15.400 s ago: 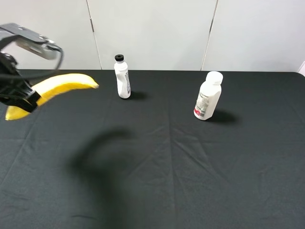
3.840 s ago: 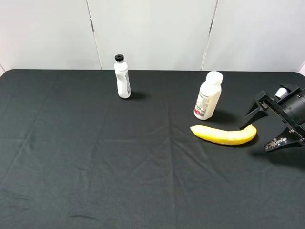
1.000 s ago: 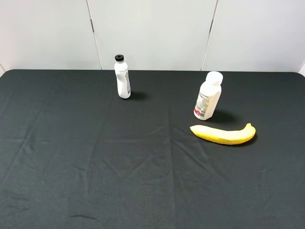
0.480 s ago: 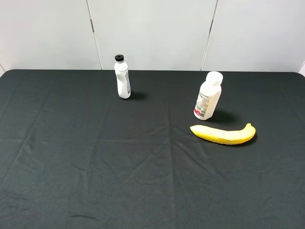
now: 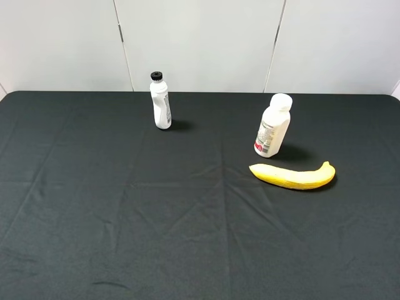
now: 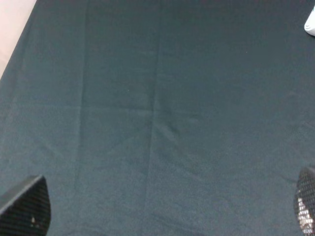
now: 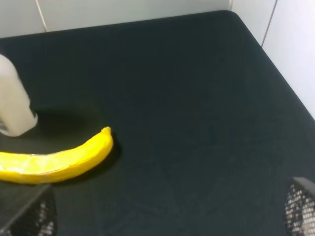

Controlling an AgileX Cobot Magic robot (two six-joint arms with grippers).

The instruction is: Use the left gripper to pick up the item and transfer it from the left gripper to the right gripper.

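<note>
My left pincer (image 6: pixel 157 206) is spread wide, empty, only its two mesh tips show over bare black cloth. My right pincer (image 7: pixel 170 209) is spread too, nothing in it. The banana (image 5: pixel 292 175) lies flat on the worktop (image 5: pixel 125 237), just ahead of my right pincer toward its one fingertip (image 7: pixel 29 214), and out of my left camera's sight altogether.

Risks, as I judge them: banana is on my right side, so my left pincer has a long cross-reach. The white-capped bottle (image 5: pixel 272 126) stands just behind the banana, near its pointed end; a sloppy approach could knock it over. Smooth curved skin may roll or slip under a narrow pinch. Cloth creases could snag a low fingertip.

Room: worktop edge and wall run close beyond my right pincer's other side. Wide clear cloth under my left pincer. The black-capped bottle (image 5: pixel 160 100) is well apart.
</note>
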